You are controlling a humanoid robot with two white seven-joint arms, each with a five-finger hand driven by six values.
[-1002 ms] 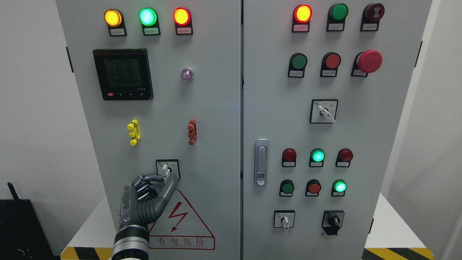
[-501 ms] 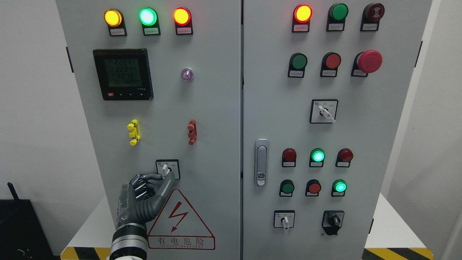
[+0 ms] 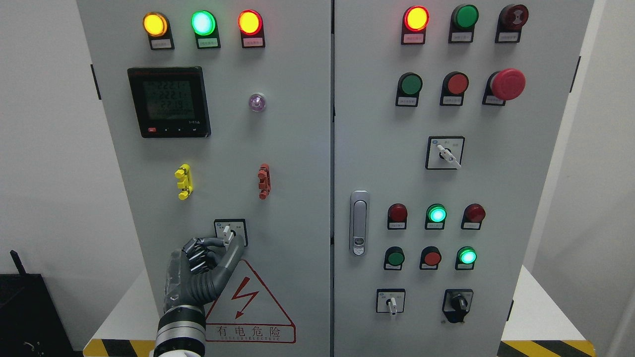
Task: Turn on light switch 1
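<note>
The fingers (image 3: 218, 243) of the left hand (image 3: 198, 270) are curled, index tip and thumb pinched on either side of the small white switch (image 3: 227, 233), which stands upright just above the knuckles. That two-sided grip looks chosen to twist the lever, not push it. The warning triangle (image 3: 248, 307) sits just below and right of the fingers.

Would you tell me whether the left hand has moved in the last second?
Barely: the left hand has stayed almost in place, fingertips still at the selector switch above the warning triangle.
</note>
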